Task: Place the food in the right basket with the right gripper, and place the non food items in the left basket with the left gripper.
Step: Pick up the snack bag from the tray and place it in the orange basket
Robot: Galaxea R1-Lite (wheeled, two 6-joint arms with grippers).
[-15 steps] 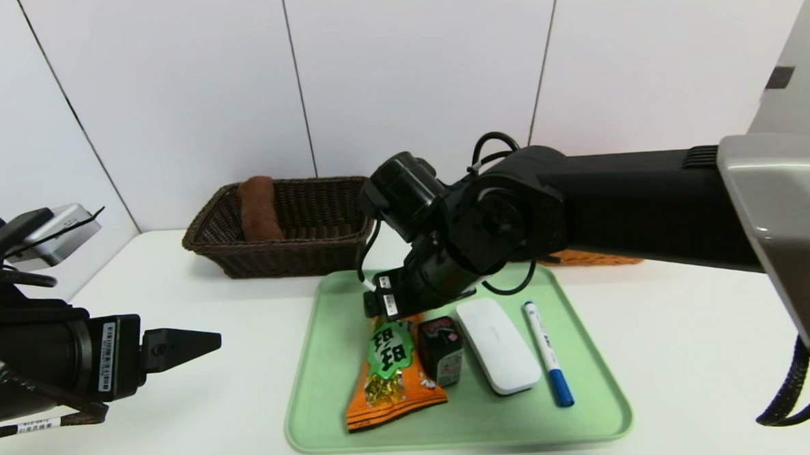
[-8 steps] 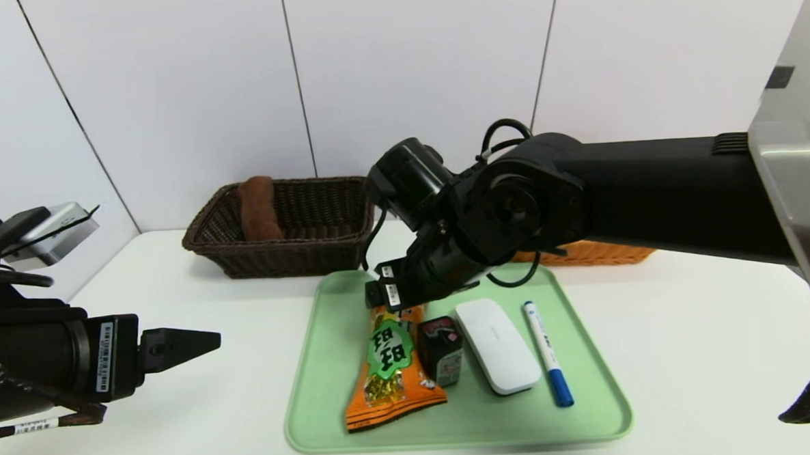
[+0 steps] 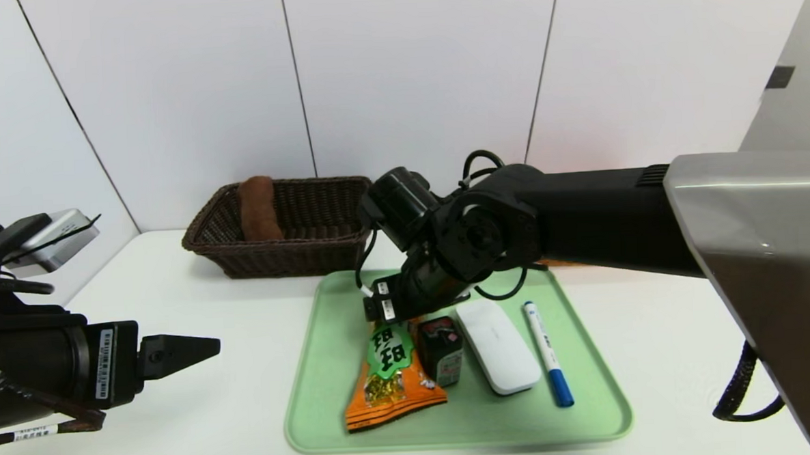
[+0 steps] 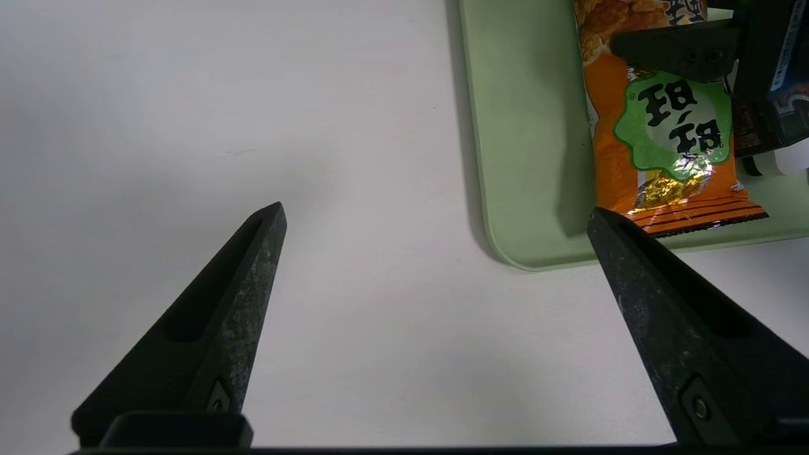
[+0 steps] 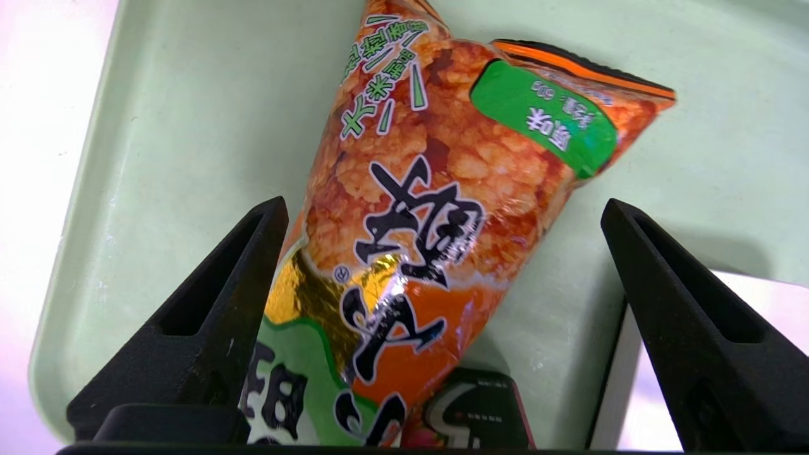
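The right wrist view is showing what the arm is hiding from the head view: the right end effector [image 5: 442, 253] gaping wide astride the snack bag [image 5: 436, 208] on the green tray [image 5: 158, 126], gripping nothing. The left end effector [image 4: 436, 215] is hovering wide open over the desk [image 4: 189, 95].

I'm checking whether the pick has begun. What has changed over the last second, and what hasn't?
The right gripper has come down a little over the far end of the orange snack bag, jaws open on either side of it, nothing gripped. The left gripper stayed parked, open, over the bare table beside the green tray. The bag, black box, white case and pen lie where they were.
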